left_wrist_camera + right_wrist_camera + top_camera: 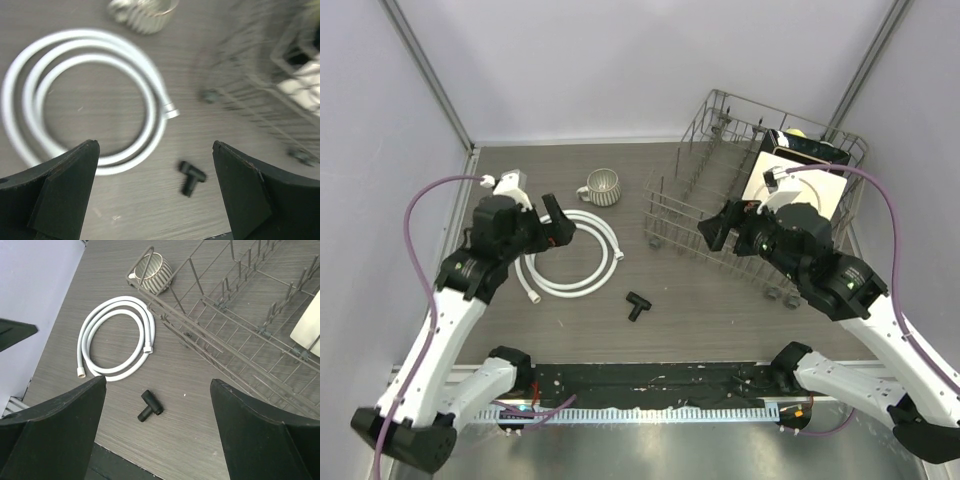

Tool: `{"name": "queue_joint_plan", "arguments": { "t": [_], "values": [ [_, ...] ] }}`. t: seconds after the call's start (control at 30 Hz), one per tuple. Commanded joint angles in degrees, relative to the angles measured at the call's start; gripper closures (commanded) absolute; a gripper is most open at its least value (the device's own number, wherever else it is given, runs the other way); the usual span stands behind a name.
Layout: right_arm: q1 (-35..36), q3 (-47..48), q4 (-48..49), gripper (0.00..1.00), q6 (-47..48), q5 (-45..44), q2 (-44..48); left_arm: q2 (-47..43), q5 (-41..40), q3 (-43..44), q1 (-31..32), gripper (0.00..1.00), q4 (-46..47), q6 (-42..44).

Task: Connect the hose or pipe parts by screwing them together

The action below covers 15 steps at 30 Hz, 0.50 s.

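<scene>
Some open tabletop between coiled hose, black fitting and rack edge

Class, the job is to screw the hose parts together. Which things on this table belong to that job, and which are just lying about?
For the job:
white hose
black T-piece

Just lying about:
grey mug
wire rack

Grey wood-grain table with coiled white hose, black T-fitting, ribbed grey mug and wire dish rack
</scene>
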<state>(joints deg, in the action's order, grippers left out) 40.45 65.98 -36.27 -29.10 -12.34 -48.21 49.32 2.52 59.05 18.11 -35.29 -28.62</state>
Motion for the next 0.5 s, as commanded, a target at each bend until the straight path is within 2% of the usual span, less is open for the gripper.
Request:
{"name": "queue_joint_plan", "arguments": {
  "t": [0.0,0.07,0.13,0.17,0.23,0.27,0.33,0.47],
  "values": [
    [0.25,1.00,0.67,0.12,4.31,2.38,-0.92,8.48,-16.48,3.53,-1.49,0.00,-12.67,-5.82],
    [0.25,1.35,2.87,0.19,6.07,6.87,-2.15,9.74,-16.59,2.23,-4.03,0.00,-13.32,-6.79],
    [0.25,1.87,5.75,0.24,6.08,14.86,-3.55,9.05,-11.43,-0.23,-7.63,0.00,-11.48,-9.42],
    [0.60,3.53,5.86,0.25,5.47,15.50,-5.74,8.52,-8.36,-3.47,-13.39,0.00,-10.51,-10.48],
    [2.61,6.00,5.16,0.25,5.37,14.20,-8.29,7.03,0.58,-7.78,-20.44,0.00,-6.82,-13.89],
    [3.66,7.75,5.33,0.26,5.55,13.14,-9.18,7.19,-0.41,-11.11,-23.35,0.02,-6.20,-15.22],
    [7.18,8.64,6.29,0.26,5.81,9.21,-11.03,10.77,-4.09,-12.98,-23.82,0.04,-7.07,-18.99],
    [10.00,8.64,8.76,0.26,5.29,8.29,-12.52,20.96,-4.90,-12.30,-26.10,0.04,-12.25,-18.67]
  ]
}}
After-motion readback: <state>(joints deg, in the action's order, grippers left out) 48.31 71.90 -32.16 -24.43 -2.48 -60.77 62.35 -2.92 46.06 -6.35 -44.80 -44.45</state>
